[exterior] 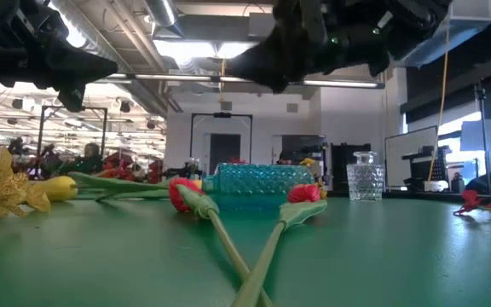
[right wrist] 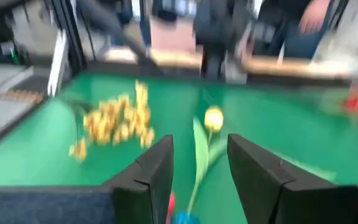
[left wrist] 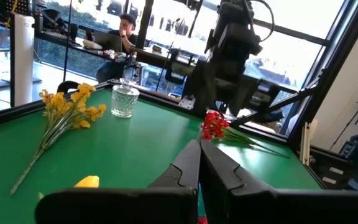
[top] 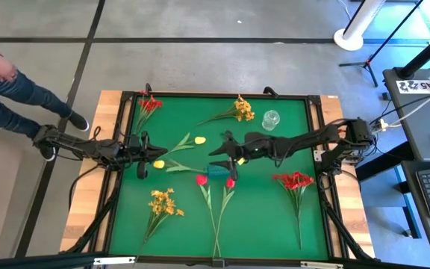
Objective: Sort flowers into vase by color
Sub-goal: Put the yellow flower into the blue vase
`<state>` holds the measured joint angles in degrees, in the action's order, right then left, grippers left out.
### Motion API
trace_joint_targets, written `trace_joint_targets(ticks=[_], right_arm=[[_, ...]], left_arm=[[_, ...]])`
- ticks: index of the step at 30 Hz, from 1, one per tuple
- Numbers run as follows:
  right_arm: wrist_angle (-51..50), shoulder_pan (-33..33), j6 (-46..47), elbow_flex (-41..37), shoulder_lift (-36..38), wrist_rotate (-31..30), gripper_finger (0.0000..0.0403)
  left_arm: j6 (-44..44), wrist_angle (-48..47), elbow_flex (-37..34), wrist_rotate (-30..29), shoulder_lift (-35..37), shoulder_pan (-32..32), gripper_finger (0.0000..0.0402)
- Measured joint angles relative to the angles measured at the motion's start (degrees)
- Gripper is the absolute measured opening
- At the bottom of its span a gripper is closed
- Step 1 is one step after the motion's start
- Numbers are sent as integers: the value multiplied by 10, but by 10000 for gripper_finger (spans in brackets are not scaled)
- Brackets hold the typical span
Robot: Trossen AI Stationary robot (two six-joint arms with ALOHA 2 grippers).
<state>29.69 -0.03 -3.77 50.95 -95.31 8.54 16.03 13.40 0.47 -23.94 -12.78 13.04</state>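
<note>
Yellow tulip (right wrist: 213,117): round bud, green stem, just beyond right gripper (right wrist: 199,163), whose fingers stand apart, empty.
Blue vase (top: 219,171): lying flat, below it.
Left gripper (left wrist: 199,167): closed.

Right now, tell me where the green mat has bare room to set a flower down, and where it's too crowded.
Bare: the strip between the red spray and the two red tulips; the corner below the yellow-orange cluster; the stretch right of the clear glass vase. Crowded: the middle, with yellow tulips, the blue vase lying down, and the right gripper.
</note>
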Motion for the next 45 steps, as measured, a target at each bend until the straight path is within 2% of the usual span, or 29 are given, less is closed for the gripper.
trace_joint_targets(ticks=[7,13,20,25,28,37,41,45], right_arm=[[-299,8,-30,98,-5,-28,152],[-451,25,-47,141,-5,-60,152],[-482,27,-27,141,-5,-40,152],[-473,27,-41,141,-15,-60,156],[-469,27,-42,141,-40,-60,181],[-461,27,-22,169,-102,-55,294],[-473,27,-20,181,-132,-57,314],[-493,27,-9,188,-162,-55,314]], left_arm=[[0,-1,0,0,0,0,0],[0,-1,0,0,0,0,0],[0,-1,0,0,0,0,0],[0,-1,0,0,0,0,0],[0,-1,0,0,0,0,0],[0,-1,0,0,0,0,0],[0,0,0,0,0,0,0],[0,0,0,0,0,0,0]])
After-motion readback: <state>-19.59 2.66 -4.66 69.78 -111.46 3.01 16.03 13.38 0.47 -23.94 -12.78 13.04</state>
